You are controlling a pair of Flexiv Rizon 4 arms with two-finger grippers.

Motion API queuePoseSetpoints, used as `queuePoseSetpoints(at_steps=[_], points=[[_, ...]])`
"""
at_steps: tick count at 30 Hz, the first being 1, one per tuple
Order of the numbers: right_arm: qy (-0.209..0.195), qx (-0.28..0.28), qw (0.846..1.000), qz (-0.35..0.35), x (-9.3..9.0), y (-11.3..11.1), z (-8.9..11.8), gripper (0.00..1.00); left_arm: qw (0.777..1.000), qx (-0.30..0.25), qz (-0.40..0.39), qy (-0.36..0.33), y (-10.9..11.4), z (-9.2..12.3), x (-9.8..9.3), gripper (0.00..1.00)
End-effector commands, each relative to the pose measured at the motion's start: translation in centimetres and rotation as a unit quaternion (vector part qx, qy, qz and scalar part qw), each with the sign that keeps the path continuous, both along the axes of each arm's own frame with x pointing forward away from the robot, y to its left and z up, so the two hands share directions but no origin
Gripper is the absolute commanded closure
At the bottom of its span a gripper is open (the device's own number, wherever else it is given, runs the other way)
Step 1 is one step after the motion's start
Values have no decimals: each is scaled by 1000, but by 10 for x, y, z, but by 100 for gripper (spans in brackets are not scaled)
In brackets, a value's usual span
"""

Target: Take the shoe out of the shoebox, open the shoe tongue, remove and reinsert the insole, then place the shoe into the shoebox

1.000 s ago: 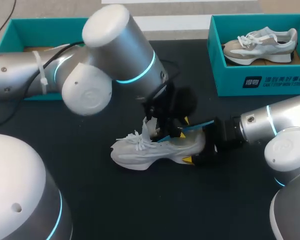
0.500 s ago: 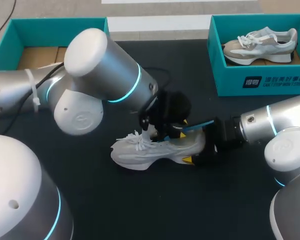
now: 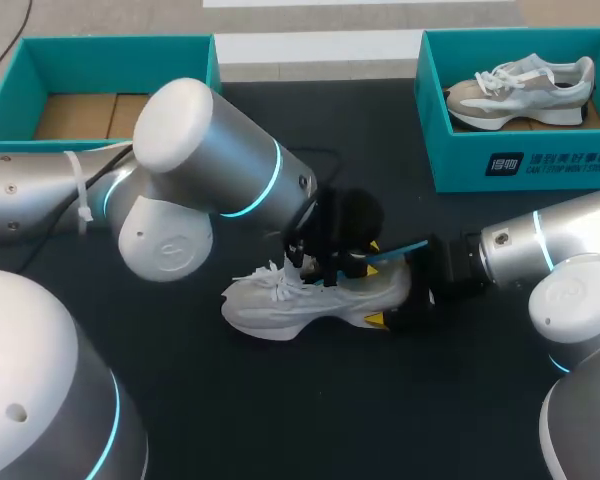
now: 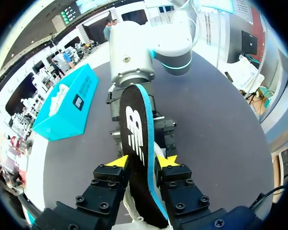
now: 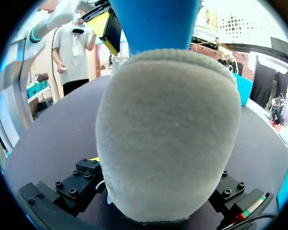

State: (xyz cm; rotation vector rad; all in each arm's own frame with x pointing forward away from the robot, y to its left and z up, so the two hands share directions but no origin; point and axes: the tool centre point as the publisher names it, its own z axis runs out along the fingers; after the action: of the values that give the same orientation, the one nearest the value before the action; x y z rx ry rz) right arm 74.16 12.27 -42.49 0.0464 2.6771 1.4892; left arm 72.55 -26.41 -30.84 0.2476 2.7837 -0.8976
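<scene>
A white and grey shoe (image 3: pixel 300 300) lies on its sole on the dark table, toe to the left. My left gripper (image 3: pixel 342 262) hangs over its opening, closing on the insole (image 3: pixel 395 250), which is black on top with a blue underside. In the left wrist view the insole (image 4: pixel 137 139) stands on edge between the two yellow fingertips (image 4: pixel 116 162), both close beside it. My right gripper (image 3: pixel 405 305) is shut on the shoe's heel. The grey heel (image 5: pixel 168 124) fills the right wrist view between the fingers, with the blue insole (image 5: pixel 153 21) above it.
A teal shoebox (image 3: pixel 520 160) at the back right holds a second, beige shoe (image 3: pixel 520 85). Another teal box (image 3: pixel 110 50) stands at the back left, its cardboard bottom showing. My left arm's big elbow (image 3: pixel 195 170) hangs over the table's left middle.
My left arm's elbow has swung left and lower, and its gripper has sunk slightly toward the shoe, fingers narrowing on the insole. The right arm and the shoe have stayed put.
</scene>
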Motion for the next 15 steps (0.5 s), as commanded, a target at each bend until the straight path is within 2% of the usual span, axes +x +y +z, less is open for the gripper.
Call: queuePoseSetpoints(at_steps=[1, 3, 4, 5, 6, 10, 15], points=[[0, -1, 1000, -1, 1, 1, -2, 100, 1000, -4, -2, 3, -7, -7, 6, 69], [0, -1, 1000, -1, 1, 1, -2, 100, 1000, -2, -2, 4, -10, -9, 8, 71], [0, -1, 1000, -1, 1, 1, -2, 100, 1000, -1, -3, 5, -11, -10, 8, 76], [0, -1, 1000, -1, 1, 1, -2, 100, 1000, 0, -5, 8, -11, -11, 8, 85], [0, -1, 1000, -1, 1, 1, -2, 100, 1000, 0, -6, 10, -12, -11, 8, 100], [0, -1, 1000, -1, 1, 1, -2, 100, 1000, 0, -10, 12, -10, -10, 4, 100], [0, -1, 1000, -1, 1, 1, -2, 100, 1000, -10, -18, 9, -1, 5, -1, 100]])
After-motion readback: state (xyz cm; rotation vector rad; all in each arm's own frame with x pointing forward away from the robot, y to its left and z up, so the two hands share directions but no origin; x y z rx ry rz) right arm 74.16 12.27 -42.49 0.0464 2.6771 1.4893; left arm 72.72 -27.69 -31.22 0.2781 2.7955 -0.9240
